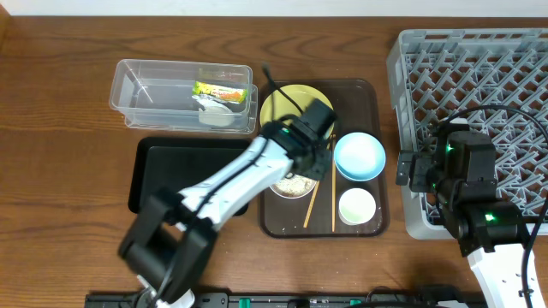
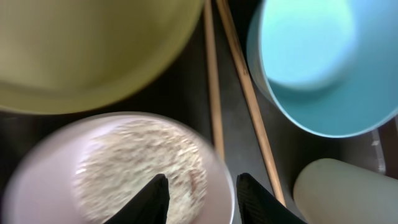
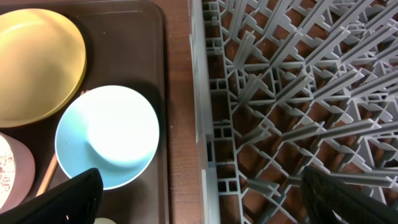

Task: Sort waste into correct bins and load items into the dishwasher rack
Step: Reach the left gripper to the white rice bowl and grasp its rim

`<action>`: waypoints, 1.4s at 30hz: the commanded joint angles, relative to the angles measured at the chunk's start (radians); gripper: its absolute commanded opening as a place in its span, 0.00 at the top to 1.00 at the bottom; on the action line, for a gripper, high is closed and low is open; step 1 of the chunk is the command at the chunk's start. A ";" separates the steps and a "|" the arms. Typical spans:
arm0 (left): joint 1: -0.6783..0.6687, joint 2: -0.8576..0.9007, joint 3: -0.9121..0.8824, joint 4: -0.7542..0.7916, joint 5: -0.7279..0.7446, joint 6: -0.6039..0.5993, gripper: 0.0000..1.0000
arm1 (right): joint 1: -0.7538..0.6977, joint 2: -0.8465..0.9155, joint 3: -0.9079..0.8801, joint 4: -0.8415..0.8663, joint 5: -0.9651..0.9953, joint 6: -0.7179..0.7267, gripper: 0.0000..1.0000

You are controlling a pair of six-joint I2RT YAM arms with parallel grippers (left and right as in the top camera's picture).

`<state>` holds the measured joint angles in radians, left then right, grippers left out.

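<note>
Left gripper [image 2: 200, 202] is down over the white bowl [image 2: 37, 180] at 7 o'clock on the brown serving tray [image 1: 368, 94]. Its jaws are part-open and straddle the bowl's rim, one finger over the rice [image 2: 137, 168] and one outside, not clamped. On the same tray the yellow plate [image 1: 282, 104] sits at 11 o'clock, the light-blue bowl [image 1: 359, 156] at 3 o'clock and the white cup [image 1: 357, 206] at 5 o'clock. Two chopsticks [image 1: 312, 204] lie between the white bowl and the cup. Dishwasher rack [image 1: 479, 77] stands at the table's 3 o'clock. Right gripper [image 3: 200, 180] hangs above its near-left edge, jaws spread wide, holding nothing. Clear tub [image 1: 145, 90] is at 10 o'clock with the green wrapper [image 1: 220, 89] and the crumpled clear wrapper [image 1: 216, 111] inside. Black tray [image 1: 171, 171] is at 8 o'clock, partly under the left arm.
</note>
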<state>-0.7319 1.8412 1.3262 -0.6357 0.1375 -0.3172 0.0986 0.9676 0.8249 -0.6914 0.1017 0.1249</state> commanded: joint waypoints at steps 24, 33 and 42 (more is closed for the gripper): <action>-0.059 0.113 -0.011 0.046 -0.097 -0.013 0.87 | 0.006 -0.002 0.021 -0.014 -0.002 -0.006 0.01; -0.060 0.113 -0.015 0.034 -0.097 -0.013 0.92 | 0.006 -0.002 0.021 -0.024 -0.013 -0.006 0.01; -0.060 0.108 -0.015 0.031 -0.098 -0.013 0.94 | 0.006 -0.002 0.021 -0.038 -0.027 -0.006 0.01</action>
<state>-0.7952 1.9453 1.3216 -0.5983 0.0368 -0.3355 0.0986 0.9676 0.8249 -0.7288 0.0807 0.1249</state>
